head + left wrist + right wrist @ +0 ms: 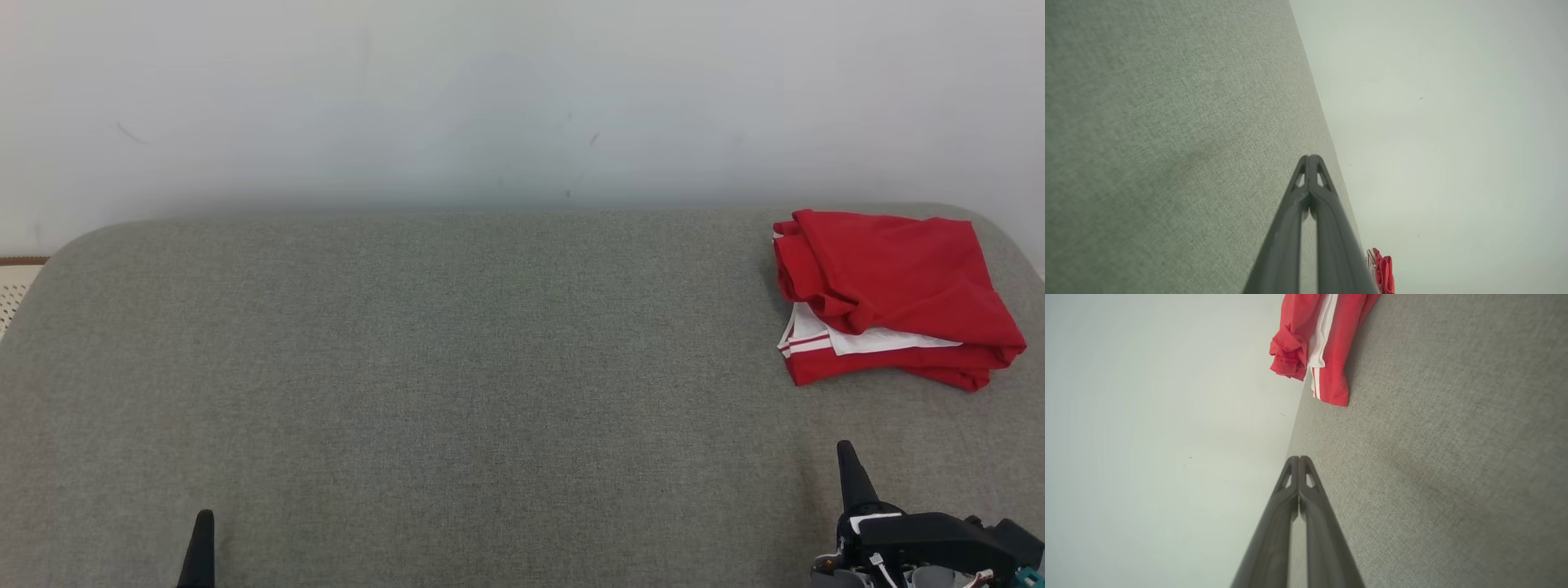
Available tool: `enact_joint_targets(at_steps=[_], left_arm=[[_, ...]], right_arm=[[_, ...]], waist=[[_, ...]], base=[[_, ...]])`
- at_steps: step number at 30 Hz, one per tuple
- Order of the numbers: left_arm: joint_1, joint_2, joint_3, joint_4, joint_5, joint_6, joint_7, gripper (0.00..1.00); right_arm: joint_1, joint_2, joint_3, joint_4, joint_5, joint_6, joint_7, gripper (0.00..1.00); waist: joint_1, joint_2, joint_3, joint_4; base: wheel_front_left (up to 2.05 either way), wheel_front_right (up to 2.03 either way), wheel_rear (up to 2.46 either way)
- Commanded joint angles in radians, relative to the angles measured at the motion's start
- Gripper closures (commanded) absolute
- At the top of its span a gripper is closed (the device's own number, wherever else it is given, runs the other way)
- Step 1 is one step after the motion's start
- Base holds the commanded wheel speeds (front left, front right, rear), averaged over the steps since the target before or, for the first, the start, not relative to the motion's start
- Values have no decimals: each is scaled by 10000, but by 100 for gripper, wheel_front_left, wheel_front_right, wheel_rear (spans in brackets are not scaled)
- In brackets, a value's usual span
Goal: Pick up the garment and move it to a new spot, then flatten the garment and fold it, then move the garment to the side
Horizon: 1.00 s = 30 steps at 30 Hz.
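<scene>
**A:** Red with a white panel and a couple of thin stripes, that's the garment (894,294), folded into a slightly rumpled stack. It's sitting at the far right of the grey fabric surface (457,367), up near the back edge by the pale wall (490,98).

**B:** ok, and is anything grabbing it?

**A:** Nope. The right gripper (846,449) is the closest one. It's on the near side of the stack, at the lower right of the head view, with a clear strip of bare fabric between them. In its own wrist view the two dark fingers are pressed together tip to tip with nothing between them. The striped hem lies ahead of them, toward the top of that view.

**B:** left one?

**A:** The left gripper (204,518) pokes up at the lower left, well apart from the garment, with most of the surface between them. Its jaws are closed too, and empty. In its wrist view the tips meet with grey weave behind them, and there's a sliver of red way off along the surface's edge.
</scene>
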Motion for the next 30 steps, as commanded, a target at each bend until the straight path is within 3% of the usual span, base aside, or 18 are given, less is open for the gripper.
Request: enact_joint_targets(at_steps=[1,30], left_arm=[[-212,63,67,-1,-233,-37,51,100],[-599,71,348,426,-2655,-237,763,100]], right_arm=[[-133,9,-46,-30,235,-4,74,100],[-425,56,-457,159,2715,-5,629,100]], waist=[[-1,0,3,0],[-1,0,115,-19]], base=[[0,0,0],[0,0,0]])
